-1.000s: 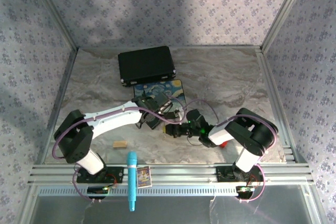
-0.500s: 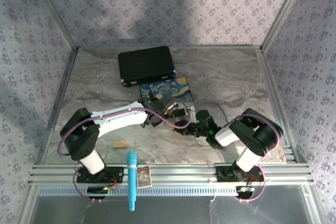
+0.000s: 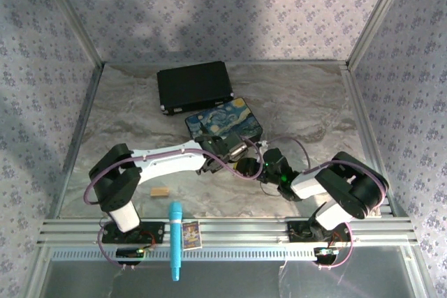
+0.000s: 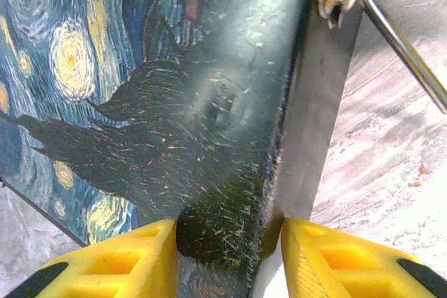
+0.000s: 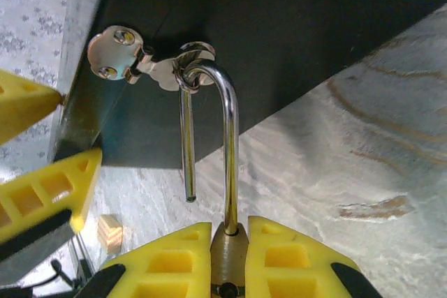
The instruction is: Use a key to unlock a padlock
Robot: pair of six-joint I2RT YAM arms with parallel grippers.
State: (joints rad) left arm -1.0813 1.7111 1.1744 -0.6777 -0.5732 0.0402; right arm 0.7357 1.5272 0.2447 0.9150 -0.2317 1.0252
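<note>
The brass padlock (image 5: 229, 252) is clamped between my right gripper's (image 5: 230, 227) yellow fingers. Its silvery shackle (image 5: 230, 123) stands sprung open, one leg hanging free, and hooks through the metal hasp (image 5: 183, 68) on the dark side of the painted box (image 3: 223, 122). My left gripper (image 4: 227, 242) is shut on that box's edge, one finger on the starry lid (image 4: 91, 102), the other on the grey side. From above, the left gripper (image 3: 236, 150) and right gripper (image 3: 247, 167) meet at the box's near side. The key is hidden.
A black case (image 3: 194, 86) lies behind the painted box. A small tan wooden block (image 3: 160, 191) sits near the left arm. A blue stick-shaped object (image 3: 175, 239) and a card (image 3: 191, 235) rest on the front rail. Patterned walls close three sides.
My left gripper has closed onto the painted box. The box has turned and shifted right, and both arms moved right with it. The right gripper kept its hold on the padlock.
</note>
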